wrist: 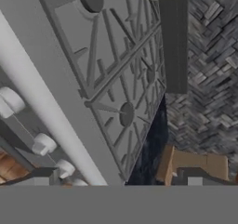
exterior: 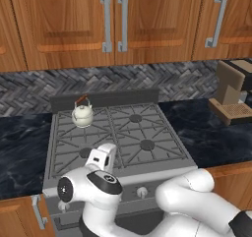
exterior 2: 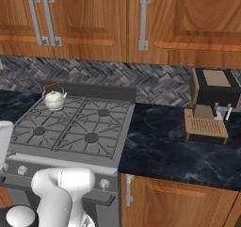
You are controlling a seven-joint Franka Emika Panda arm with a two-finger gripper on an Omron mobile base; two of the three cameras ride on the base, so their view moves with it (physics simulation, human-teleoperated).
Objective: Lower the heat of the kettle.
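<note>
**Hand low at the stove front, kettle on the back left burner**

We see our gripper (exterior: 102, 158) low over the stove's (exterior: 118, 133) front edge, but we cannot tell how far its fingers are spread or whether they hold anything. In the hand view, white knobs (wrist: 42, 144) line the front panel nearby. The kettle (exterior: 82, 114) sits upright on the back left burner, against the backguard. A coffee machine (exterior 2: 212, 104) stands on the dark counter (exterior 2: 164, 146) to the right.

The kettle (exterior: 82, 114) sits on the stove's (exterior: 147, 128) back-left burner, coffee machine (exterior: 233, 96) right.
</note>
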